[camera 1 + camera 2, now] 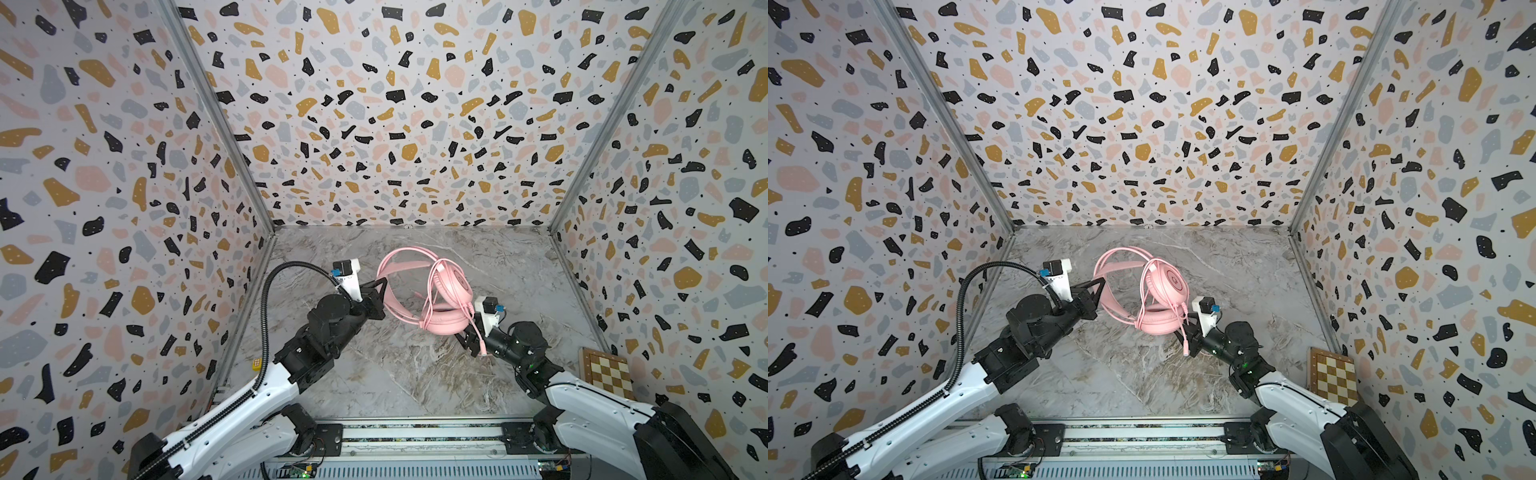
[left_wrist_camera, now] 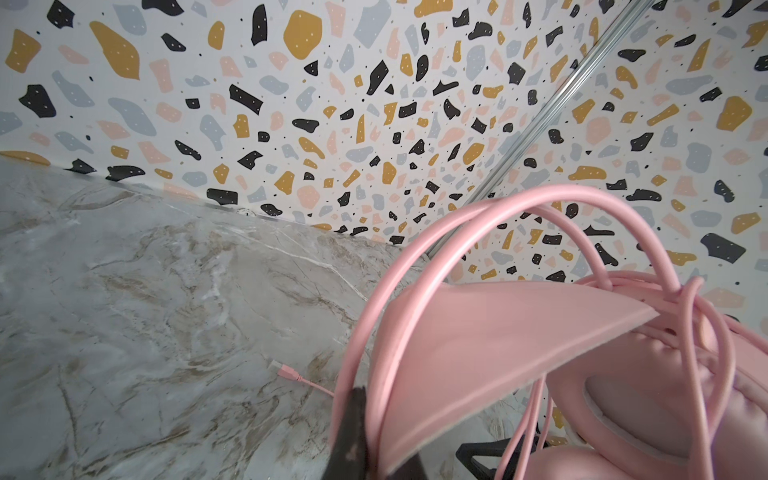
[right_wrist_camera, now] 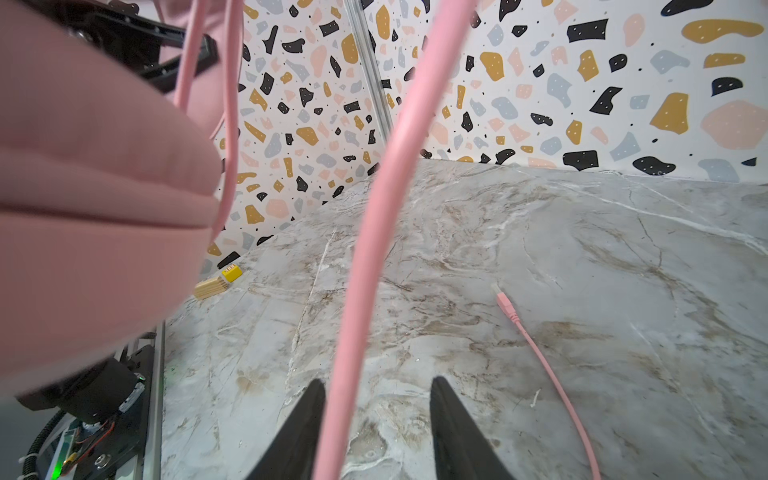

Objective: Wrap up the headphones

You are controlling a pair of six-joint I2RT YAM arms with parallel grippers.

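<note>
Jaws of left gripper (image 1: 381,297) pinch the headphones (image 1: 451,282) at the thin wire headband (image 2: 355,357), left of centre. Headphones hang in the air over mid-table, between both arms: smooth pink plastic, two round padded earcups, two headband wires, one flat curved strap (image 2: 478,332). One thin pink cable (image 3: 374,232) loops round the earcups and ends in one plug (image 3: 505,301). Right gripper (image 3: 376,384) has jaws spread, cable passing between, not pinched. Table (image 1: 374,374) is grey marble-look. One wooden chessboard (image 1: 609,370) leans near right.

Pink headphones (image 1: 453,282), cable (image 1: 430,287) looped around both earcups (image 1: 444,322), plug (image 1: 482,349) loose
</note>
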